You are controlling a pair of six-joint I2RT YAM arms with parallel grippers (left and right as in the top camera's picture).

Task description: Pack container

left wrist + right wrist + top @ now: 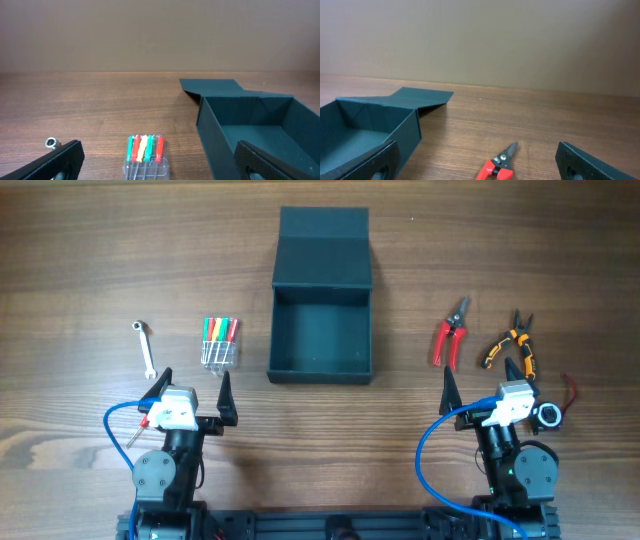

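left wrist view: the container runs off the right and bottom edges, the screwdriver case is clipped at the bottom, the wrench shows only its ring end. right wrist: red cutters lose their handles below. overhead, a round black thing, maybe tape, too small to tell.

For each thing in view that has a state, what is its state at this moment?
Dark teal square container: open, empty, upright.
Its hinged flap lid: folded back behind the box.
Left gripper: open, holding nothing.
Right gripper: open, holding nothing.
Red-handled cutter: lying on the wooden table, handles spread.
Orange-and-black pliers: lying on the table, handles spread.
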